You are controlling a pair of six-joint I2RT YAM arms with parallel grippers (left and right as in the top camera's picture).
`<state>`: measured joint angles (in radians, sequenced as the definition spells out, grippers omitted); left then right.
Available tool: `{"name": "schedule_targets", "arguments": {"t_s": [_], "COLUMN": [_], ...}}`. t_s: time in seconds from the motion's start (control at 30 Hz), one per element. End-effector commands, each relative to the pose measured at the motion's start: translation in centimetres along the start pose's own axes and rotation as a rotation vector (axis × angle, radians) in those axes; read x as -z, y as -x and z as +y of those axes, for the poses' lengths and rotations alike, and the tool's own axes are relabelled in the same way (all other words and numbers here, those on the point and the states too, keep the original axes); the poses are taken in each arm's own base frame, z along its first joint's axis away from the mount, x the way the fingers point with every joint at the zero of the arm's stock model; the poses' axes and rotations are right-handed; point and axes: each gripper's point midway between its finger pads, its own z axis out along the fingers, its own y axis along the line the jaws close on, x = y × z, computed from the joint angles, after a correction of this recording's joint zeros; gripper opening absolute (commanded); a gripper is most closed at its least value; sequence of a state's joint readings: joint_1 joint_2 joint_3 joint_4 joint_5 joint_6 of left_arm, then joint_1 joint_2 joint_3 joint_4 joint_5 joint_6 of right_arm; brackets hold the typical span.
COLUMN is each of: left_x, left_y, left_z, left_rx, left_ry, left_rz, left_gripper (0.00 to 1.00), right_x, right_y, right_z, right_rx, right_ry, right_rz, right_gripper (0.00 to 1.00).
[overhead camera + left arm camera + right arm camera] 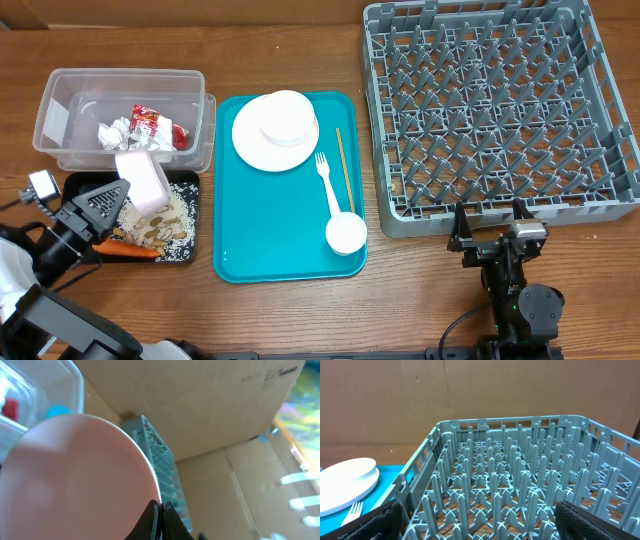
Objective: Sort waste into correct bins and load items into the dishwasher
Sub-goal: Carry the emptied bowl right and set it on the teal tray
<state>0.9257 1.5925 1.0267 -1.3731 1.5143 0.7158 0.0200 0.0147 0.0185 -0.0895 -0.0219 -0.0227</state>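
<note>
The bowl (75,480) overruns the left wrist view's left and bottom edges (far right is blurred).

dish rack (420,218): matt plastic | teal tray (265,230): smooth plastic | tub (55,115): clear plastic | table (300,310): wood grain

Rack (510,485) fills centre and right, pegs upright, wooden table visible through its grid. At left, a plate (345,482) and fork (351,512) lie on a teal tray (387,477) just beside the rack. The right gripper (476,510) has its dark fingers (600,520) spread to the near corners. A cardboard wall (470,390) stands far behind.
</note>
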Motion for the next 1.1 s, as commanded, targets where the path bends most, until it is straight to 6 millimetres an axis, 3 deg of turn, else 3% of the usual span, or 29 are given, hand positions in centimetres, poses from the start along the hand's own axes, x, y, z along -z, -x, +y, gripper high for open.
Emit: {"name": "schedule_targets", "arguments": {"t_s": [0.0,0.07,0.5,0.7,0.83,1.07], "left_x": [0.2,0.3,0.4,0.5,0.2,-2.8], "left_y": [0.4,0.5,-0.2,1.1,1.3,1.5], "left_z": [-1.5,-1.0,0.6,-0.5,-0.2,4.0], "left_rx": [-0.118,-0.172,-0.109,-0.141,-0.141,-0.009], "left_ry": [-0.038,-0.021,0.084,0.107,0.136,0.374], "left_rz": [-0.048,-0.036,0.054,0.058,0.077,0.183], "left_gripper": [0.04,0.04,0.04,0.04,0.04,0.04], "right_x": [0.0,0.0,0.0,0.0,0.0,0.0], "right_y": [-0.1,-0.1,-0.1,-0.1,-0.1,-0.1], "right_z": [-0.1,-0.1,-0.1,-0.1,-0.1,-0.1], "right_rx": [0.001,0.001,0.001,0.001,0.001,0.001], "right_ry": [-0.002,-0.002,-0.002,-0.002,-0.002,-0.002], "right_rz": [-0.009,-0.009,-0.009,-0.009,-0.009,-0.008], "right_gripper": [1.00,1.00,1.00,1.00,1.00,1.00]}}
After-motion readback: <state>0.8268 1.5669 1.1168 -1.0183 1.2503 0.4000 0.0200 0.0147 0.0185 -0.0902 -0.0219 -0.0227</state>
